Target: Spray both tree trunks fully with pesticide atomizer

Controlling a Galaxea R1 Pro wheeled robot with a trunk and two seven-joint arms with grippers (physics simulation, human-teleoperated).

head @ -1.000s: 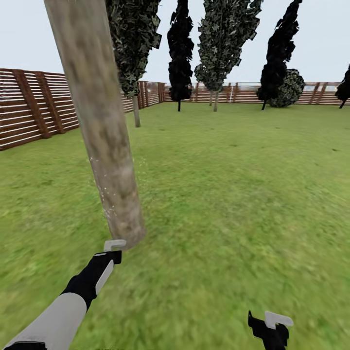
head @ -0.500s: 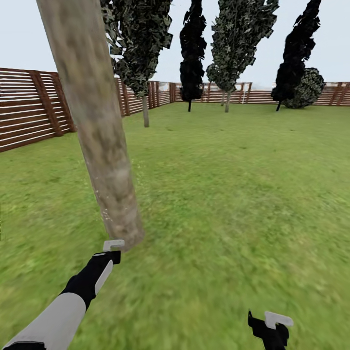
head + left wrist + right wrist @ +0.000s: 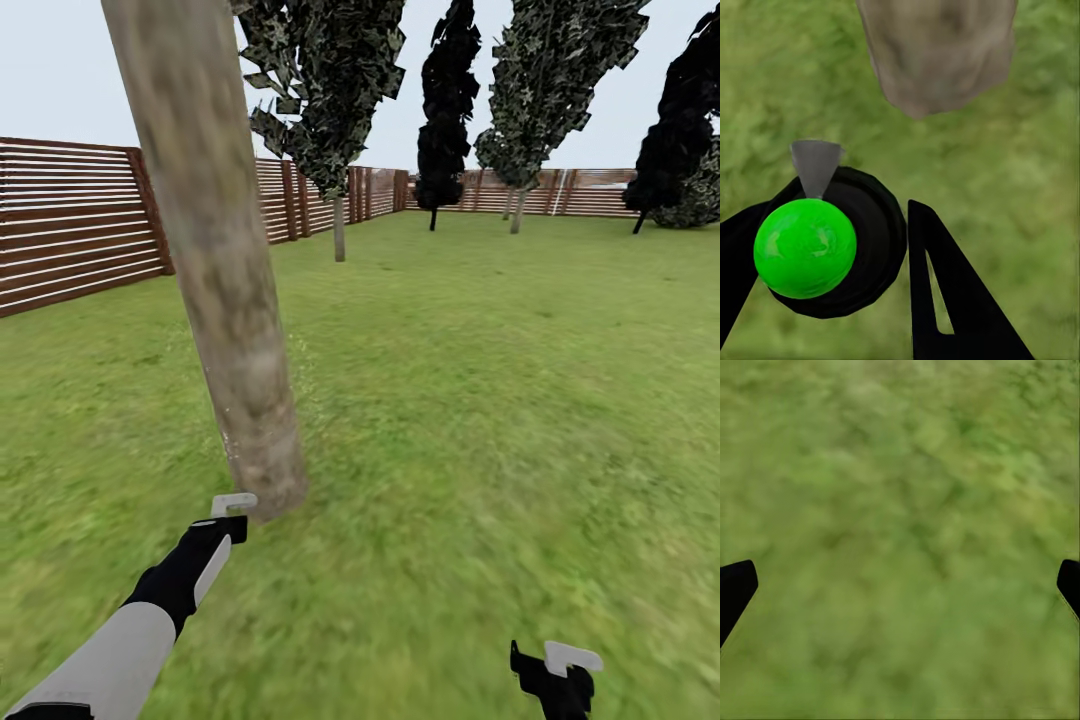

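The left gripper (image 3: 862, 247) pinched the spray bottle (image 3: 821, 240) beside the tree trunk (image 3: 215, 260), right jaws spread; mist could have missed the trunk's far side.

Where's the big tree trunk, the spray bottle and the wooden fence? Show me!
Trunk (image 3: 225, 290): head view, middle of the pale mottled stem.
Spray bottle (image 3: 805, 247): left wrist view, its green round part, between the left pincer's fingers.
Fence (image 3: 70, 235): head view, slats at the lawn's left side.

Grey-beige mottled tree trunk (image 3: 225, 280), green lawn (image 3: 480, 400), brown slatted fence (image 3: 70, 230).
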